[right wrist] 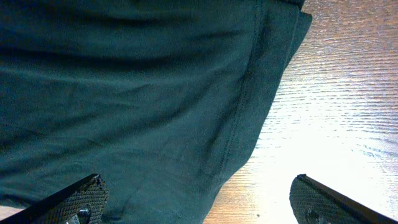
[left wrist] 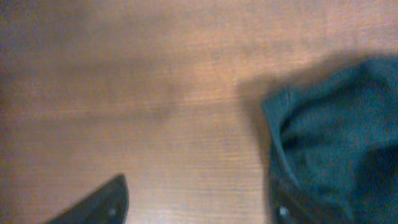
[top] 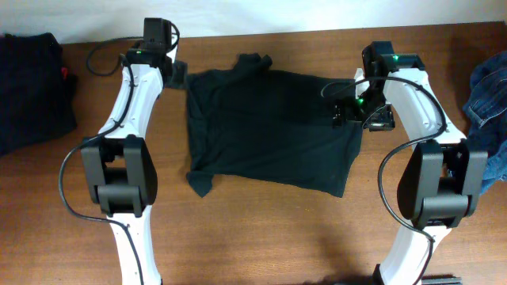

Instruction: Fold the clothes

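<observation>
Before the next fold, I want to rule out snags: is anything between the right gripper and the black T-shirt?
Nothing visible stands between them. The right gripper hangs open directly over the T-shirt's right edge, with only cloth and bare table below its fingers.
</observation>
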Robot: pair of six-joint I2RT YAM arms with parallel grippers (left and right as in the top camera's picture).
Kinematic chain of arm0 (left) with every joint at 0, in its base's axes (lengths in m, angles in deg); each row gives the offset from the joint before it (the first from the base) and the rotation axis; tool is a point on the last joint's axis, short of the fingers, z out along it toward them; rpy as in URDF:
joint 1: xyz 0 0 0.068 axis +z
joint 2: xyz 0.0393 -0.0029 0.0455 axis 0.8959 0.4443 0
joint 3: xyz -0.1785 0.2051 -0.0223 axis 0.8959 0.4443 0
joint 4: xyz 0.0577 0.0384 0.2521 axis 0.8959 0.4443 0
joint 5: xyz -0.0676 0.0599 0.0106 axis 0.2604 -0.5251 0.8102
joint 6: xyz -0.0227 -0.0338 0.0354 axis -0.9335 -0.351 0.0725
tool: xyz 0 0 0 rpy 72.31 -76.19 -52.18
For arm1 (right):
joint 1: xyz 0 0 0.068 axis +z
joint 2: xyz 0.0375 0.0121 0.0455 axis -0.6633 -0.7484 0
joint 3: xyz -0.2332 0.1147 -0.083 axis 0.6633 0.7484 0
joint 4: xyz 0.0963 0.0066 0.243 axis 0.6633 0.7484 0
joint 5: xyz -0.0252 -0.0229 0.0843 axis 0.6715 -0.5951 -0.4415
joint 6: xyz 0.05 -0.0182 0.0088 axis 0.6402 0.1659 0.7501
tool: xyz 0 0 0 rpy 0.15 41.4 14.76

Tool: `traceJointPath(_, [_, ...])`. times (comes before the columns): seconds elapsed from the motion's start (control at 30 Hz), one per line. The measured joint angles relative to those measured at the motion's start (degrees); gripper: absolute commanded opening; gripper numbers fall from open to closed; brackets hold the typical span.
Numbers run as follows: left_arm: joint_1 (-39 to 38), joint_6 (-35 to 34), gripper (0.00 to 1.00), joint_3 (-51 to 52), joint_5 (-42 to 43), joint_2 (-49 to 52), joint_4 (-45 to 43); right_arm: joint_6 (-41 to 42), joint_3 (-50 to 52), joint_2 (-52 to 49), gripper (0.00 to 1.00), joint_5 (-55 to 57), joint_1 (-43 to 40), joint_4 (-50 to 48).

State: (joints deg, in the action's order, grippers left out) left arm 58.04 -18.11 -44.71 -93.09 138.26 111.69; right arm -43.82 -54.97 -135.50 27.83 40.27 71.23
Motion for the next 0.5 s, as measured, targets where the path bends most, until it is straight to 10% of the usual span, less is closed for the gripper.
traceJointPath(0.5, [-6.1, -7.1, 0.79, -0.2, 10.4, -5.3, 28.0, 0.0, 0.0, 0.0, 0.98, 0.5, 0.0, 0.0])
